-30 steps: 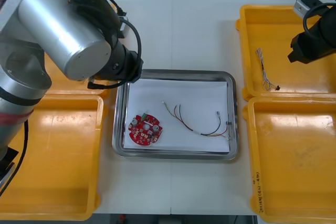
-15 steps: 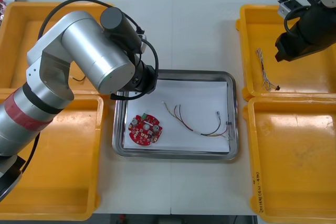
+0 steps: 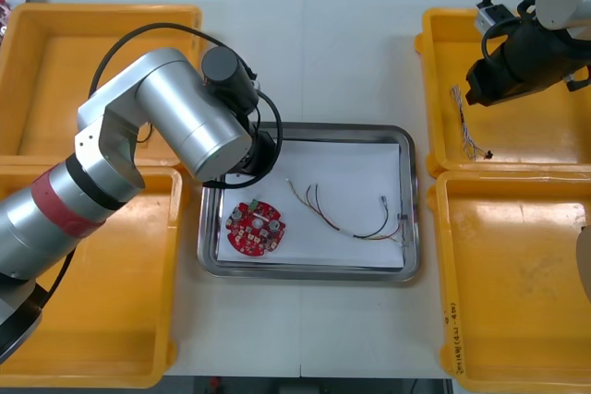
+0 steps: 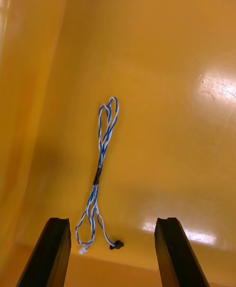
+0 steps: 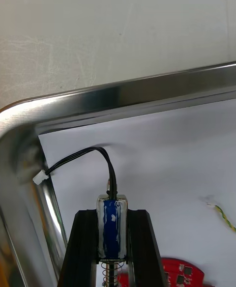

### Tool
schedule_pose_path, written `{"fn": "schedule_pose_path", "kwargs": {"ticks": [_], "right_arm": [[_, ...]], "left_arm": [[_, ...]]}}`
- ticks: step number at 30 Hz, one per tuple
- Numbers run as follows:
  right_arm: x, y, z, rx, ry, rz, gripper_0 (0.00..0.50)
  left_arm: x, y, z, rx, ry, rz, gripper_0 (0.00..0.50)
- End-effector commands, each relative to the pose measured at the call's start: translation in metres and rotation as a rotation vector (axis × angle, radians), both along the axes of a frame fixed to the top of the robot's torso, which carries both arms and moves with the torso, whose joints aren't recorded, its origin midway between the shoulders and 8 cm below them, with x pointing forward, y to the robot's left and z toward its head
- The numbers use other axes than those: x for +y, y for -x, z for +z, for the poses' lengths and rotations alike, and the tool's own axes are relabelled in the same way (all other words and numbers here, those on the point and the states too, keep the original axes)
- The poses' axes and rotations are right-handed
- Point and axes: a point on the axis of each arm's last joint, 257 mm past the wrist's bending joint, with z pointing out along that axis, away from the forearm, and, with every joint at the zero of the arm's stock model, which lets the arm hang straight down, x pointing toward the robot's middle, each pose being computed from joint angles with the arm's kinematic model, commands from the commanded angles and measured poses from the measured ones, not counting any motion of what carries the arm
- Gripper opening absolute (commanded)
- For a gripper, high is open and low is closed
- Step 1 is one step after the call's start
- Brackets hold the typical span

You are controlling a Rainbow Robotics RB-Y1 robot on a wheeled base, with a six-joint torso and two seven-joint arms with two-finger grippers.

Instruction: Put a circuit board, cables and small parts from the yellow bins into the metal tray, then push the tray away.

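Note:
My left gripper [image 5: 112,214] is shut on the blue-banded end of a black cable [image 5: 96,155]. It hangs over the metal tray [image 3: 305,127] at the far left corner, and the cable's white plug lies against the tray wall [image 5: 123,101]. On the tray's white liner lie a round red circuit board [image 3: 254,228] and a red and yellow cable [image 3: 346,215]. My right gripper [image 4: 112,255] is open over the far right yellow bin [image 3: 526,140]. A twisted blue and white cable [image 4: 101,166] lies flat on the bin floor just ahead of its fingers, and shows from the front [image 3: 466,123].
The left arm [image 3: 175,122] covers the tray's far left corner and part of the far left bin [image 3: 55,53]. The near left bin [image 3: 92,283] and near right bin [image 3: 517,274] flank the tray. Bare table lies beyond the tray.
The left arm has come down over the tray's far left corner. The right gripper has shifted left and lower down over the far right bin.

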Motion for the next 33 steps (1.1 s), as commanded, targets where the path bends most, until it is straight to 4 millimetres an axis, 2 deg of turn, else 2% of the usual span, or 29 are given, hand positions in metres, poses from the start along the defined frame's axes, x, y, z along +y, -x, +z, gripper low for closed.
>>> {"fn": "schedule_pose_path", "kwargs": {"ticks": [1,9,11,13,14,15,23,27,33], "right_arm": [[0.017,-0.015,0.012,-0.058,-0.017,0.010,0.500],[0.015,-0.012,-0.009,-0.050,-0.029,0.003,0.500],[0.013,-0.011,-0.015,-0.048,-0.032,0.000,0.500],[0.012,-0.010,-0.022,-0.046,-0.034,-0.003,0.500],[0.011,-0.009,-0.023,-0.044,-0.034,-0.005,0.500],[0.011,-0.009,-0.026,-0.044,-0.035,-0.004,0.500],[0.013,-0.010,-0.038,-0.056,-0.046,-0.015,0.500],[0.016,-0.011,-0.043,-0.063,-0.052,-0.017,0.500],[0.017,-0.010,-0.049,-0.049,-0.056,-0.027,0.500]], "left_arm": [[-0.014,0.003,-0.008,0.000,0.033,0.015,0.002],[-0.015,0.001,-0.015,-0.021,0.033,0.009,0.008],[-0.015,0.000,-0.014,-0.024,0.032,0.011,0.169],[-0.015,0.000,-0.014,-0.025,0.031,0.011,0.422],[-0.015,0.000,-0.014,-0.025,0.032,0.013,0.476],[-0.015,0.000,-0.014,-0.025,0.031,0.011,0.500],[-0.016,0.002,-0.008,-0.033,0.040,0.013,0.500],[-0.011,0.008,0.007,-0.039,0.034,0.027,0.500],[0.001,0.015,0.039,-0.059,0.033,0.051,0.500]]}}
